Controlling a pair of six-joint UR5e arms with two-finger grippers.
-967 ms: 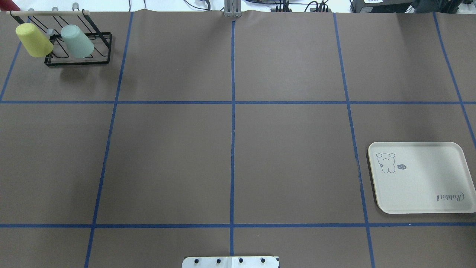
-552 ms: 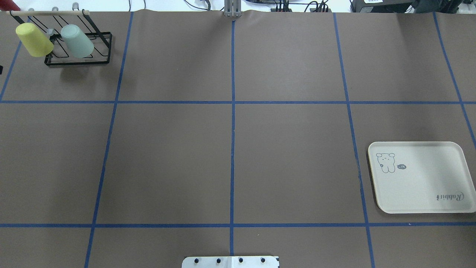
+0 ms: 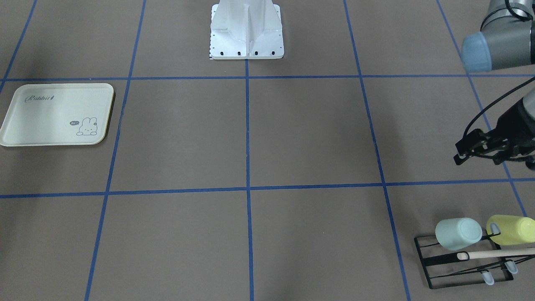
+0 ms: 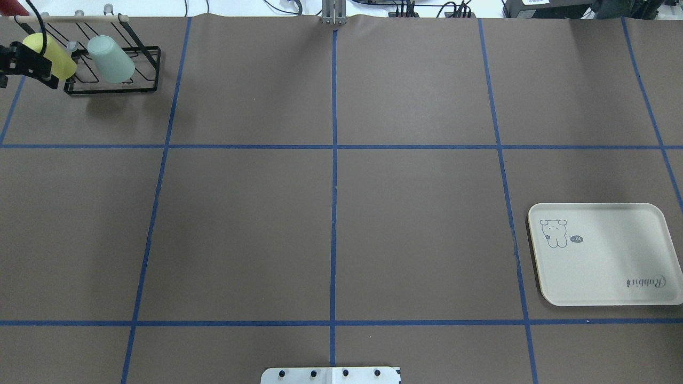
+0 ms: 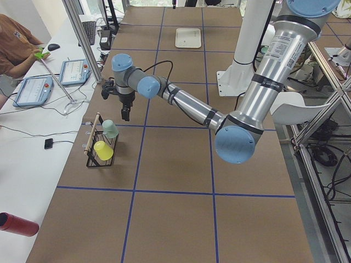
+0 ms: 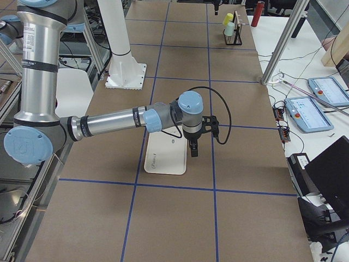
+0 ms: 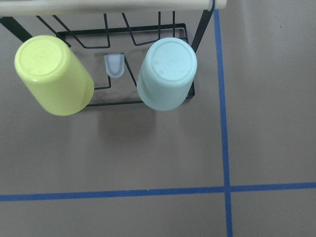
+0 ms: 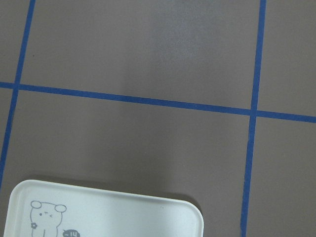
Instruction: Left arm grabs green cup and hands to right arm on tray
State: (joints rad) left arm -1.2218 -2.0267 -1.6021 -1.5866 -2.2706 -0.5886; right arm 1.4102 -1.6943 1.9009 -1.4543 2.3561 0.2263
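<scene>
We see the green cup (image 4: 110, 58) tilted on the black wire rack (image 4: 122, 92) at the counter's far left corner. The left gripper (image 3: 459, 152) hovers near it with nothing in it, and the right gripper (image 6: 193, 148) hangs beside the tray (image 4: 613, 261) at the right edge. For both, we cannot tell how far they are open.

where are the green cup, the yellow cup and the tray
green cup (image 7: 167, 74), left wrist view, on its upturned base
yellow cup (image 7: 53, 74), left wrist view, on its upturned base
tray (image 4: 605, 261), overhead view, on its bare floor
</scene>
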